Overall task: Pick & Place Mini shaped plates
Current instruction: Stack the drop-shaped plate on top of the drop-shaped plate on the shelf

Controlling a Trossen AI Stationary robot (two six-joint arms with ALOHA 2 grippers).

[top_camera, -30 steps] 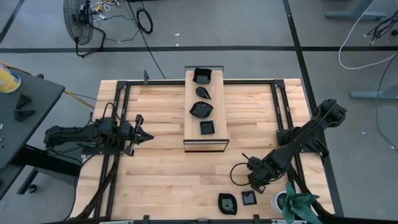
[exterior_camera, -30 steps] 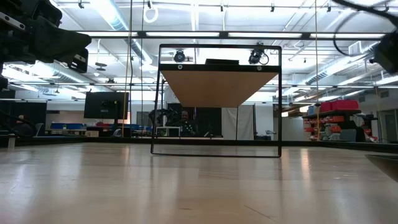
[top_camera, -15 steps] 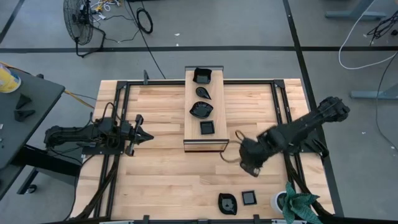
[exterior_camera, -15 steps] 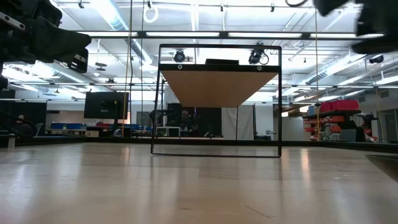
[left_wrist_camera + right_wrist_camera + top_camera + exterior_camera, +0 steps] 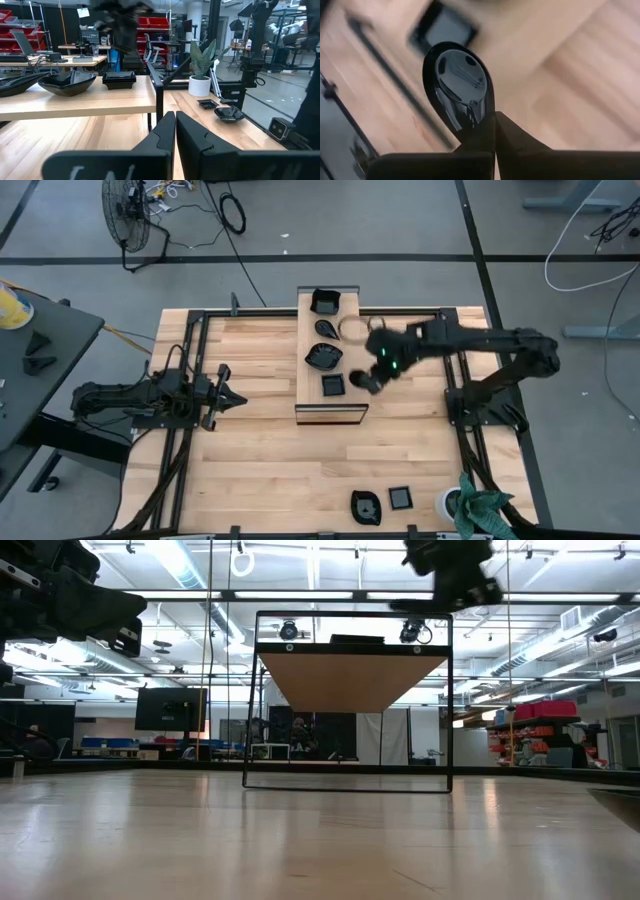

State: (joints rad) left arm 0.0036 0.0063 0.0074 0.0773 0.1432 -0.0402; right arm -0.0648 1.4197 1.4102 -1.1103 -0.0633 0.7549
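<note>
While our left arm waits at the left edge of the table (image 5: 250, 460), we see its left gripper (image 5: 232, 396) with the two fingers pressed together and nothing between them, pointing toward the middle. Our right arm reaches in from the right, and the right gripper (image 5: 368, 380) hangs above the right edge of the long wooden board (image 5: 350, 350), beside the board's near end. Its fingers are clamped on the rim of a small glossy black teardrop plate (image 5: 459, 85), which the right wrist view shows sticking out past the fingertips, its shiny hollow facing the camera, with a square plate blurred on the board beyond it. On the board we count four black plates in a row: a deep square dish (image 5: 325, 302) at the far end, then a small leaf plate (image 5: 326, 328), then a wavy-edged plate (image 5: 323, 356), and a small square plate (image 5: 333, 385) nearest us. Two more plates lie on the table near its front edge, well apart from the board: a rounded plate (image 5: 366, 507) and a little square plate (image 5: 401, 498) just beside it. A white pot (image 5: 452, 502) stands next to those, at the front right corner.
</note>
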